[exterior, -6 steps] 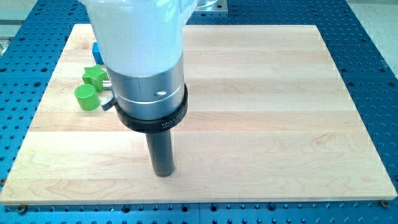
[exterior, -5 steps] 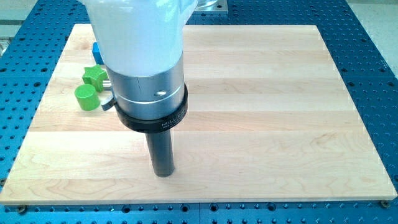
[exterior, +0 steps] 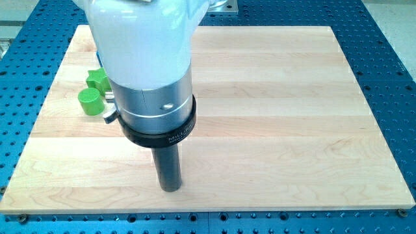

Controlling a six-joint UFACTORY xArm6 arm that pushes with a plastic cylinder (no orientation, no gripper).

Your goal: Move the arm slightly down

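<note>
A straight dark rod is seen ending in my tip (exterior: 170, 189), which is set on the wooden board (exterior: 279, 117) near the board's lower edge, left of centre. No fingers are fitted to this arm, so neither spreading nor pinching can be reported; only the rod's blunt end is shown. Above the rod, a black collar and a silver cylinder are carried under the arm's white housing (exterior: 143, 39), by which much of the board's upper left part is hidden.

Two green blocks are found at roughly ten o'clock from my tip, well apart from it. The green cylinder (exterior: 90, 101) is placed near the board's left edge. The second green block (exterior: 97, 78), whose shape cannot be made out fully because its right side is covered by the arm, is placed just beside the cylinder at about one o'clock from it; whether the two touch cannot be told.

Nothing is touched by my tip apart from the board surface. The board is laid on a blue perforated bench (exterior: 390, 65), which is visible on all sides of it.
</note>
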